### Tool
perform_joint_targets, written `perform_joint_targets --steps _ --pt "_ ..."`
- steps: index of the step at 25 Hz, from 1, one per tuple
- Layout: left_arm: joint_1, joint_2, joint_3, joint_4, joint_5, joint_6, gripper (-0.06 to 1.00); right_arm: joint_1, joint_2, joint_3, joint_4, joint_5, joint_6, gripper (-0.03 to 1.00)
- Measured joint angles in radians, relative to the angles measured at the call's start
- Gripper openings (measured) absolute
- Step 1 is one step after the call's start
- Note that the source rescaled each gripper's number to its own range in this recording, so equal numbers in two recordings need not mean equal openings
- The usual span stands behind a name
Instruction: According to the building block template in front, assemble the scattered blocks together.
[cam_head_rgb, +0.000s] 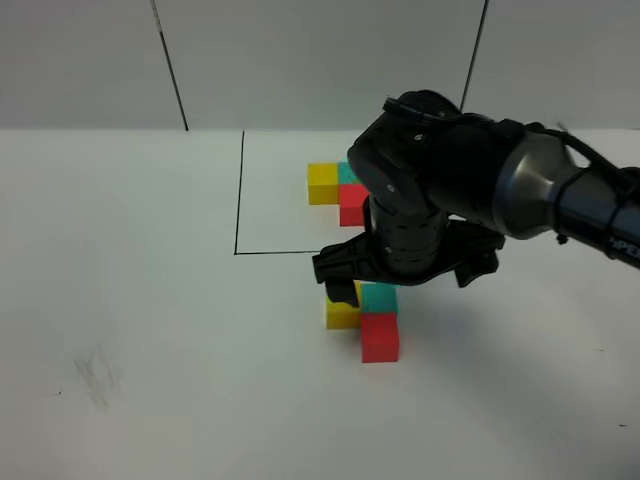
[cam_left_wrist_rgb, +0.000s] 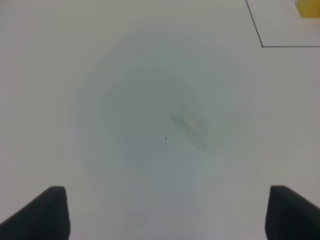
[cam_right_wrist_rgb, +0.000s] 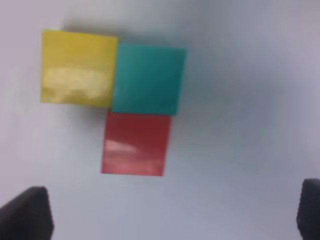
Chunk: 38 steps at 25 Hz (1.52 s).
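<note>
Exterior high view shows the right gripper (cam_head_rgb: 405, 268) hanging low over the white table (cam_head_rgb: 150, 330), directly above the blocks, with its black fingers spread wide and nothing between them. Taking the teal block (cam_head_rgb: 379, 297) as the landmark, the yellow block (cam_head_rgb: 342, 314) sits against its left side and the red block (cam_head_rgb: 380, 337) against its near side, so the three touch in an L shape. Beyond the teal block, farther from the camera, lies the building block template (cam_head_rgb: 338, 190), partly hidden by the arm, inside a thin black outline (cam_head_rgb: 240, 190). From the right wrist view the three cubes lie close together with faces touching, both fingertips well apart from them. From the left wrist view the left gripper (cam_left_wrist_rgb: 165, 212) is spread wide over bare table, far from the teal block, holding nothing.
</note>
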Motion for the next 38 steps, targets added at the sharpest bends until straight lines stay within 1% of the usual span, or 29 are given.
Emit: perform_joint_targets --steps 3,5,7,9,12,15,17,20,21,24,25,28,33,38 --pt "0.0 0.0 0.0 0.0 0.0 0.0 0.86 0.0 -0.058 0.0 -0.092 0.048 -0.005 1.0" --pt "0.0 0.0 0.0 0.0 0.0 -0.001 0.86 0.0 -0.095 0.0 -0.172 0.059 -0.021 1.0" --pt "0.0 0.0 0.0 0.0 0.0 -0.001 0.86 -0.014 -0.136 0.0 -0.228 0.06 -0.05 1.0" --pt "0.0 0.0 0.0 0.0 0.0 -0.001 0.86 -0.041 -0.186 0.0 -0.256 0.06 -0.084 1.0" --pt "0.0 0.0 0.0 0.0 0.0 -0.001 0.86 -0.128 -0.275 0.0 -0.275 0.062 -0.178 1.0" --pt "0.0 0.0 0.0 0.0 0.0 -0.001 0.86 -0.244 -0.35 0.0 -0.274 0.063 -0.306 1.0" --pt "0.0 0.0 0.0 0.0 0.0 -0.001 0.86 -0.34 -0.394 0.0 -0.263 0.064 -0.399 1.0" --pt "0.0 0.0 0.0 0.0 0.0 -0.001 0.86 -0.478 -0.456 0.0 -0.214 0.065 -0.534 1.0" --pt "0.0 0.0 0.0 0.0 0.0 -0.001 0.86 -0.541 -0.479 0.0 -0.19 0.066 -0.572 1.0" --pt "0.0 0.0 0.0 0.0 0.0 -0.001 0.86 -0.679 -0.56 0.007 -0.118 0.067 -0.652 1.0" --pt "0.0 0.0 0.0 0.0 0.0 -0.001 0.86 -0.712 -0.596 0.013 -0.103 0.07 -0.669 1.0" --pt "0.0 0.0 0.0 0.0 0.0 -0.001 0.86 -0.749 -0.708 0.042 -0.089 0.072 -0.711 1.0" --pt "0.0 0.0 0.0 0.0 0.0 -0.001 0.86 -0.75 -0.92 0.138 -0.071 0.072 -0.743 1.0" --pt "0.0 0.0 0.0 0.0 0.0 -0.001 0.86 -0.75 -1.119 0.31 -0.078 0.074 -0.736 1.0"
